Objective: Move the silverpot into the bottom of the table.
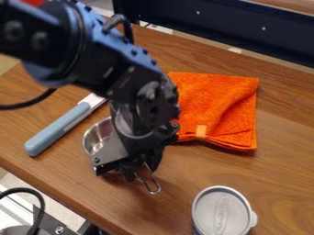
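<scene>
One round, pale-topped container stands nearest me on the tabletop, well apart from the pot. Beyond it, a folding wire handle pokes out below the jaws. I cannot tell whether they pinch that wire or stand spread around it; the arm hides the contact. The silver pot lies behind and to the left of them in my view, partly covered, its open bowl just showing.

I judge it thin metal: light, stiff, hard to dent, but slick along its curved wall. The handle is where I would take hold, close to the bowl, with the wire pressed flat. Out at the loop's end, the wire could roll or pivot and let the bowl tip. For the trip to the near edge I would lift only slightly, go slowly and watch for swing, steering wide of the container.

Farther off lie the blue-handled knife, beside the pot, and the soft orange cloth, which could snag a careless backward move.
</scene>
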